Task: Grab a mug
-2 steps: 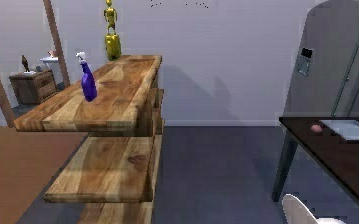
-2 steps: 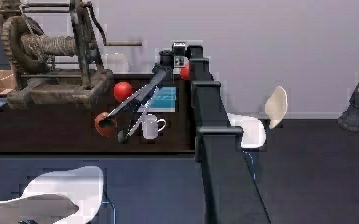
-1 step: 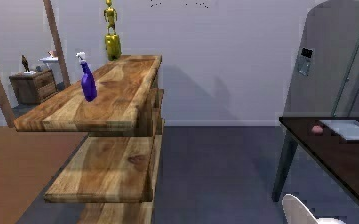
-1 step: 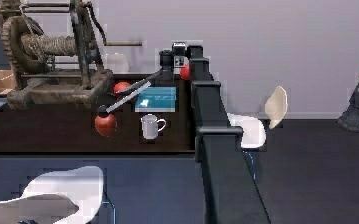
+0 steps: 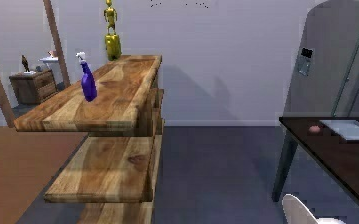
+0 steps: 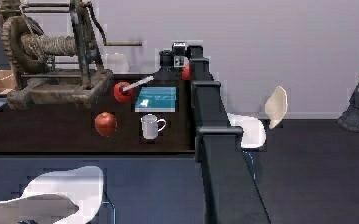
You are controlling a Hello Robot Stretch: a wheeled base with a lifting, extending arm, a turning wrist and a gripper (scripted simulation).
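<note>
Mug: the white mug (image 6: 152, 126) stands upright on the dark table (image 6: 37, 135), close to the table's near edge. Its handle pokes out toward the arm side view's right, which puts the handle on the arm's side.

Right next to it: a red apple (image 6: 106, 124) sits just to the left, not touching. A flat teal thing (image 6: 156, 99), maybe a book or a tablet, lies just behind the mug. A red round thing with a pale handle (image 6: 121, 92) is behind and to the left.

Arm: the dark arm (image 6: 219, 150) runs up the picture just right of the mug and goes on past it, so the reach looks too long for the mug to me.

Claw: the gripper (image 6: 173, 58) is at the far end of the arm, well beyond the mug, near the table's far side. A small red thing (image 6: 186, 71) sits right by it, so I honestly can't tell how the fingers are set or whether it's holding anything.

Next move, my guess: pull the arm in and line the fingers up on the mug body.

Watch out: the apple and the teal thing crowd the mug, so a sloppy approach could knock them.

Further out: a big rusty machine (image 6: 52, 55) takes the table's left end, and a white chair (image 6: 252, 128) stands by the arm.

Ahead: a wooden shelf (image 5: 107, 100) carries a blue spray bottle (image 5: 88, 78), with a grey fridge (image 5: 332, 60) off to the right.
</note>
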